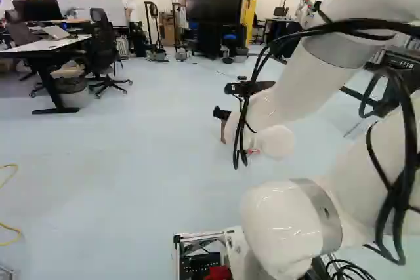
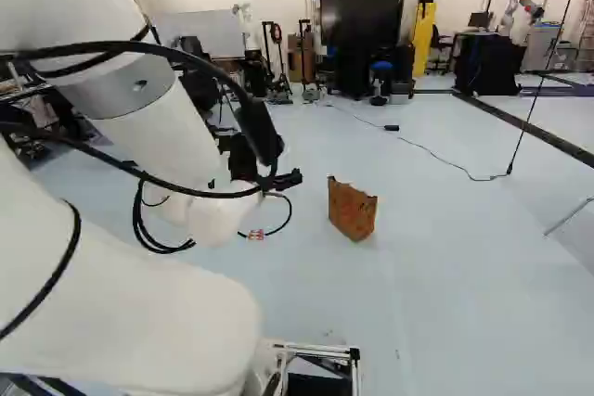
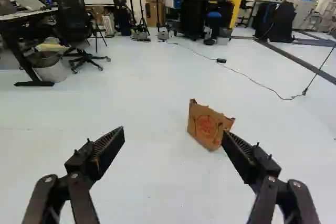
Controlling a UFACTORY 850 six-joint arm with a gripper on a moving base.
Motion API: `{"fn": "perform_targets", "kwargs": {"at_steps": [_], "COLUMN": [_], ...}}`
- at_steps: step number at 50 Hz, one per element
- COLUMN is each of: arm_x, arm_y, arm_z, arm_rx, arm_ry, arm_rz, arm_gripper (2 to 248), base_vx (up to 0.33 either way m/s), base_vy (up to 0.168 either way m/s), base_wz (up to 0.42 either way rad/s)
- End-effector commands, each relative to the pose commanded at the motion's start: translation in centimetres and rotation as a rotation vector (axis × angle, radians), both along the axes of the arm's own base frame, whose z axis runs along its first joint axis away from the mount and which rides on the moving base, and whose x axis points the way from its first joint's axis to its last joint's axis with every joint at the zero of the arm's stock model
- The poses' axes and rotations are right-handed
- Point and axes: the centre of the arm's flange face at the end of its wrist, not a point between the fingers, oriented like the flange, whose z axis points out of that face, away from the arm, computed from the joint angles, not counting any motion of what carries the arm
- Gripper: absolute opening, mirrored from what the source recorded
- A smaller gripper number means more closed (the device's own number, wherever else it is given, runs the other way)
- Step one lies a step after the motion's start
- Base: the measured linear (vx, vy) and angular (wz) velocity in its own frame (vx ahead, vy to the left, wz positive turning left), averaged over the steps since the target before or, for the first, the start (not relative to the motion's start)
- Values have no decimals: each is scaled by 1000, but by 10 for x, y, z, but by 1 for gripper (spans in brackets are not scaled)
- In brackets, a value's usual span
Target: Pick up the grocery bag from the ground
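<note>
The brown paper grocery bag (image 2: pixel 353 209) stands on the floor in the right base view, with nothing touching it. To its left in that view, the black gripper (image 2: pixel 286 179) shows partly behind the arm. Seen from the wrist, the gripper (image 3: pixel 174 132) has its fingers wide apart and nothing between them. The bag (image 3: pixel 209 125) is on the floor ahead, offset towards one finger, with a red print on its side. In the left base view the arm hides most of the bag.
A desk (image 1: pixel 49 47) and an office chair (image 1: pixel 104 47) are at the left of the left base view. A large screen (image 2: pixel 362 11) stands far ahead. A thin cable (image 2: pixel 436 157) runs over the floor beyond the bag. Another robot (image 2: pixel 520 8) stands at the far right.
</note>
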Motion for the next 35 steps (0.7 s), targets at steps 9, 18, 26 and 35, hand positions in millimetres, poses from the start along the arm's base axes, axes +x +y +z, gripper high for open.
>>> {"fn": "perform_targets", "kwargs": {"at_steps": [9,18,26,35], "arm_x": [0,0,0,0], "arm_y": [0,0,0,0], "arm_z": [0,0,0,0], "arm_rx": [0,0,0,0], "arm_ry": [0,0,0,0], "arm_rz": [0,0,0,0], "arm_gripper": [247,247,247,247], "base_vx": [0,0,0,0], "base_vy": [0,0,0,0], "base_wz": [0,0,0,0]}}
